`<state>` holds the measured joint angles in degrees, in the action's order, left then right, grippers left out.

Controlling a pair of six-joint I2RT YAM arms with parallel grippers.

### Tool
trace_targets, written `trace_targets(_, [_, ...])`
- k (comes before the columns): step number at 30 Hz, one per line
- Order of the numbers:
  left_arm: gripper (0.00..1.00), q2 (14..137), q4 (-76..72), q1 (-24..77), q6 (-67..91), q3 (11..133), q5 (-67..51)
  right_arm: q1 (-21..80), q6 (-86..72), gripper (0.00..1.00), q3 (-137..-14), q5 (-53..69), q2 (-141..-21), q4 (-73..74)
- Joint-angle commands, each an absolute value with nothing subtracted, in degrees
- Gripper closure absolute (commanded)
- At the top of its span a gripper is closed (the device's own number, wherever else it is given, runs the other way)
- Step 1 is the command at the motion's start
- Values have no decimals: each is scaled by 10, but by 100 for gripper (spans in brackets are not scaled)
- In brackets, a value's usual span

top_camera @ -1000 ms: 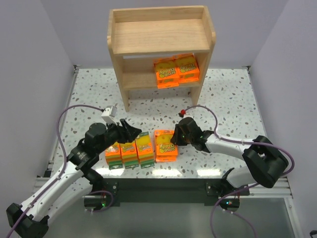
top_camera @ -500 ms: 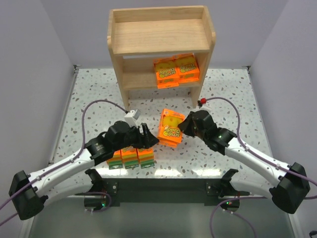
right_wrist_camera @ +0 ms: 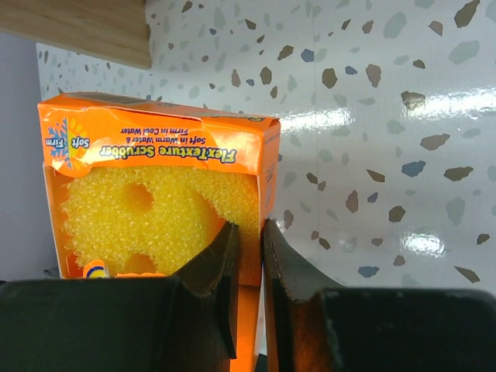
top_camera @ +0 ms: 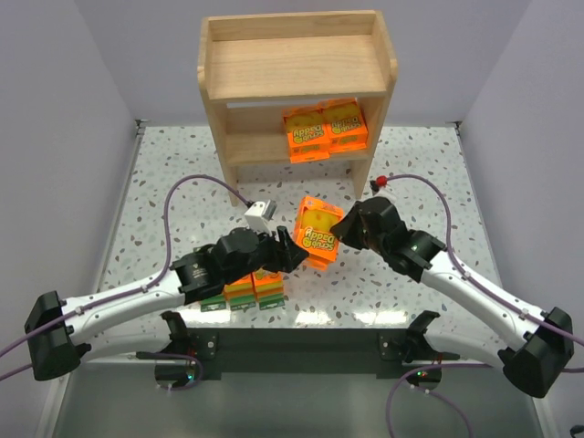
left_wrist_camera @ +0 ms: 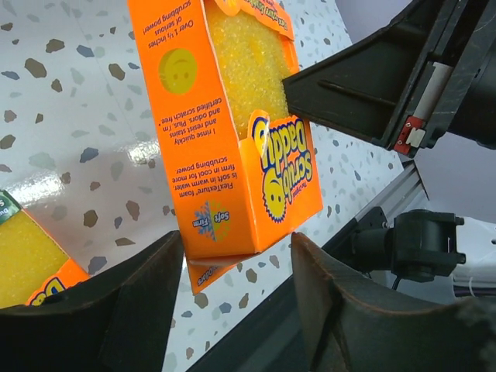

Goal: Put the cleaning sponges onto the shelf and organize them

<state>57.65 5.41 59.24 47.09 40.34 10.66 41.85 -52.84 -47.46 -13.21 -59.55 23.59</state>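
My right gripper (top_camera: 339, 232) is shut on the edge of a flat orange sponge pack (top_camera: 316, 234) and holds it tilted above the table. In the right wrist view the gripper (right_wrist_camera: 249, 246) pinches the pack's (right_wrist_camera: 155, 178) side wall. My left gripper (top_camera: 290, 252) is open beside that pack. In the left wrist view the pack's (left_wrist_camera: 232, 132) lower end hangs just ahead of the open gripper (left_wrist_camera: 236, 310). Two orange packs (top_camera: 325, 128) lie on the lower tier of the wooden shelf (top_camera: 292, 64). Yellow-and-green packs (top_camera: 255, 287) sit on the table, partly hidden under my left arm.
The shelf's left front leg shows in the right wrist view (right_wrist_camera: 77, 27). The upper tier (top_camera: 292, 68) holds nothing. A corner of a yellow-and-green pack (left_wrist_camera: 23, 263) shows at the left. The table's near edge (top_camera: 301, 319) runs just behind the arm bases.
My right gripper has lifted the orange pack off the table and carried it up and back. My left arm has swung right over the yellow-and-green packs, up to the held pack.
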Motion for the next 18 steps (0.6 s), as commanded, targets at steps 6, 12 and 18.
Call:
trace_targets(6, [46,516,-13,604,432,379,127,395,-561,100,-540,-120,-567,271])
trace_targets(12, [36,511,-15,604,446,369,150,386,-586,100,-537,-94,-565,251])
trace_targets(18, [36,533,-65,605,444,370,173,386,-628,100,-527,-58,-567,221])
